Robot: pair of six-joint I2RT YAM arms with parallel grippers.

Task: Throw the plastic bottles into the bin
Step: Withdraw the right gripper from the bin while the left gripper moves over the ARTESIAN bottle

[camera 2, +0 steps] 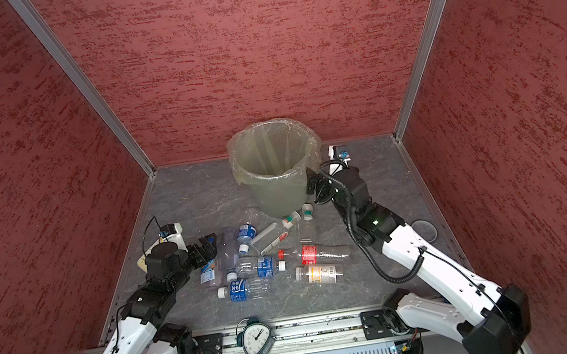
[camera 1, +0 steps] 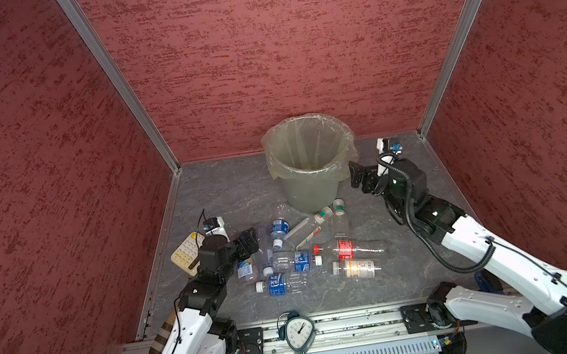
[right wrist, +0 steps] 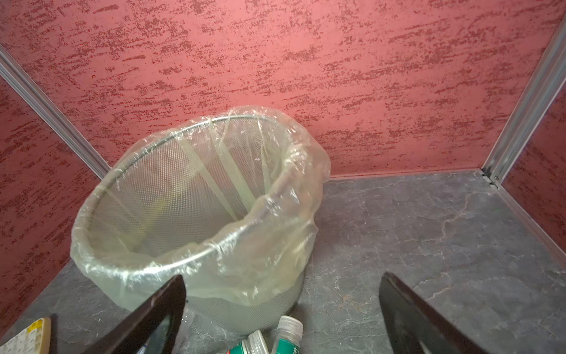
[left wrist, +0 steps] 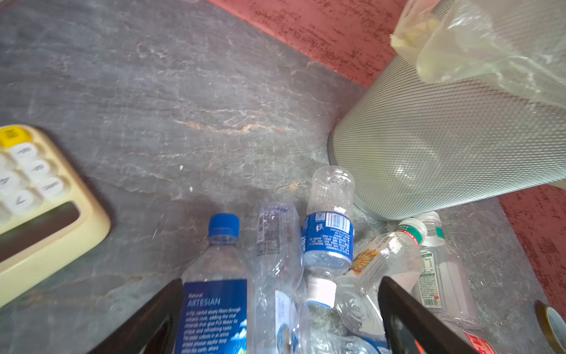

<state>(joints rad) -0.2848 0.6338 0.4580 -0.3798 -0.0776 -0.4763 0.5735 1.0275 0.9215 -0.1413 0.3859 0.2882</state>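
In both top views, all the plastic bottles you can see, about ten, lie heaped on the table in front of the bin. None shows inside it, so nothing looks done yet. Your left gripper sits low at the heap's left edge. Your right gripper hovers beside the bin, apart from the bottles.

In the left wrist view, the fingers stand wide apart and grip nothing. A blue-capped bottle and a crumpled clear bottle lie between them.

In the right wrist view, the fingers are spread wide and empty, facing the bin, whose inside looks bare as far as you can see. Judge the whole job as ahead of you: every bottle needs picking up and dropping in.
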